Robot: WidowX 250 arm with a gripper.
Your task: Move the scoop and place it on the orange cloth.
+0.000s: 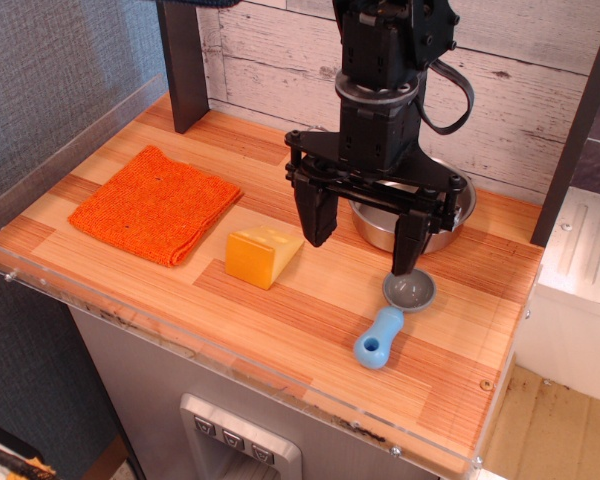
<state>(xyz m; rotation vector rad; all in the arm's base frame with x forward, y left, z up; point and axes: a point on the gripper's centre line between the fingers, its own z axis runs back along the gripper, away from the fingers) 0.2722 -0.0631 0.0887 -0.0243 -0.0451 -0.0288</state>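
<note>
Single view, observation.image. The gripper (363, 243) hangs above the wooden table (280, 310) with its two fingers spread wide and nothing between them. The left-hand finger in the picture ends just to the right of the cheese wedge (261, 256); the other finger (408, 250) ends at the far rim of the scoop's bowl.

The scoop (395, 315) lies flat on the table, near the front right. Its grey bowl is at the far end and its light-blue handle, with the hole, at the near end. The long axis runs roughly from 1 o'clock (bowl) to 7 o'clock (handle). From the midpoint between the fingertips, the scoop lies at about 5 o'clock, close by. The opening line of the fingers runs near 3-to-9 o'clock, so it crosses the handle axis at a fair angle; a small shift toward 5 o'clock appears necessary before descent.

The orange cloth (156, 203) lies flat at about 9 to 10 o'clock from the gripper, well apart, with the cheese wedge between.

Limits of view: the arm hides much of the steel pan (448, 222). Whether the right-hand fingertip touches the bowl rim cannot be determined. Gripper height above the table is unclear.
</note>
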